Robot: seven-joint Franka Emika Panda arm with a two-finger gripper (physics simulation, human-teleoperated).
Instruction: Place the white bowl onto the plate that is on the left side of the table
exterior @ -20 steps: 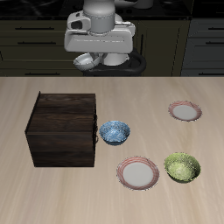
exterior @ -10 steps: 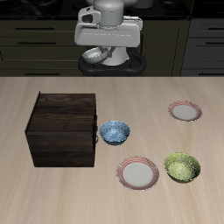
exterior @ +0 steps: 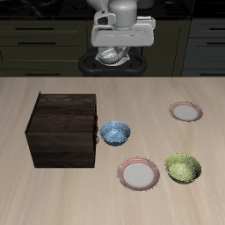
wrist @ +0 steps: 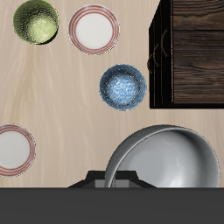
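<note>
White bowl [exterior: 111, 55], tilted, held aloft at top centre of the exterior frame, clamped in the gripper [exterior: 115, 53] behind the table's far edge. Plate [exterior: 185, 111] at right of frame; blue patterned bowl [exterior: 115, 133] beside the dark wooden box [exterior: 61, 129].

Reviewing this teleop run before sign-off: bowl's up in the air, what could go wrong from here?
1. The end effector holds the white bowl by its rim, tilted and high above the table; a slip could drop it from height.
2. Two alike pink-rimmed plates: the target plate sits farther back; the other plate near the front edge could be mistaken for it.
3. The green bowl and blue bowl sit close enough to be clipped on a low pass.
</note>
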